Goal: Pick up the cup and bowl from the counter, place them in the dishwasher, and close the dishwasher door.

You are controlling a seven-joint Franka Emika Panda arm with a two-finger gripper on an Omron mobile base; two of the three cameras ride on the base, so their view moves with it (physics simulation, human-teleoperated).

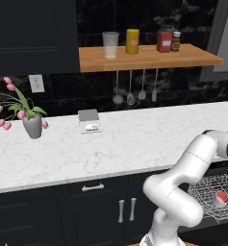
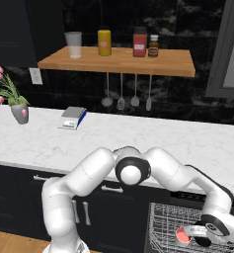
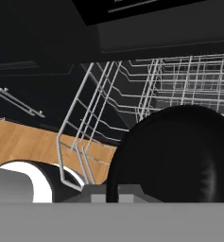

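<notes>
The claw (image 2: 190, 232) is low in the dishwasher's wire rack (image 2: 163, 225), its fingers pinching the rim of a dark bowl (image 3: 179, 151). Rack wires rise beyond the bowl. The marble counter (image 2: 138, 136) lies above and behind the claw.

Most of the tabletop (image 1: 134, 144) is wide open, with only a vase of pink flowers (image 1: 31, 122) at the left end and a small kitchen scale (image 1: 89, 121) near the back wall, well apart from each other. Ladles and spoons (image 1: 134, 89) dangle under the wooden shelf (image 1: 149, 58), so headroom gets tight back there. Down low it's cramped: the wire rack (image 2: 187, 225) surrounds the claw, its wires close in the hand view, and a big dark round thing (image 3: 179, 156) sits right in front
</notes>
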